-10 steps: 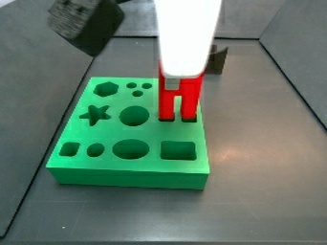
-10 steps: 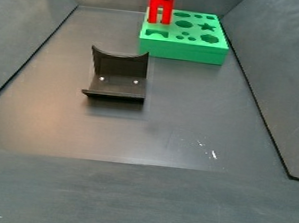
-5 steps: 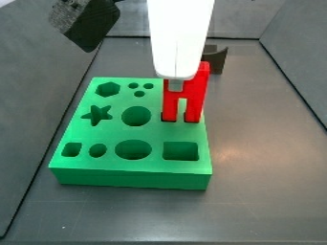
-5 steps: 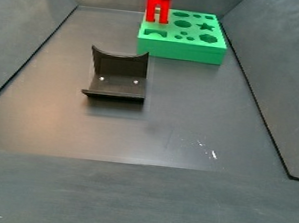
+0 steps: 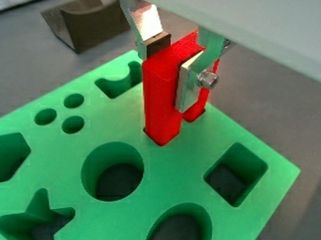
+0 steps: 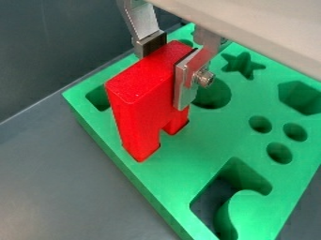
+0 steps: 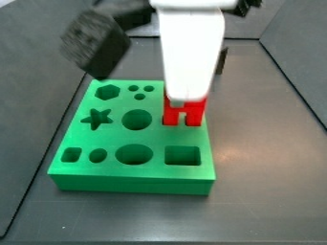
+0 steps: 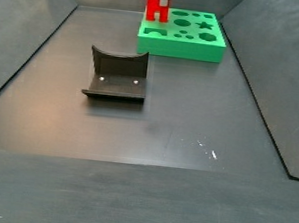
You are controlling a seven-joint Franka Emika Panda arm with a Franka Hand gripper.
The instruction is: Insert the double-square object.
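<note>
Two silver fingers (image 5: 149, 29) of gripper (image 5: 175, 56) are clamping upper part of double-square object (image 5: 167, 92) from both sides. Red piece is standing upright between them, legs pointing down, lower ends sitting in green board (image 7: 90, 163) near its edge. Gripper is hanging directly above board (image 6: 150, 56). Grey fixture (image 8: 116, 75) is standing well apart on tabletop (image 8: 146, 174).

Double-square object (image 5: 164, 94) — red, upright; gripper (image 5: 175, 56)-held
</note>
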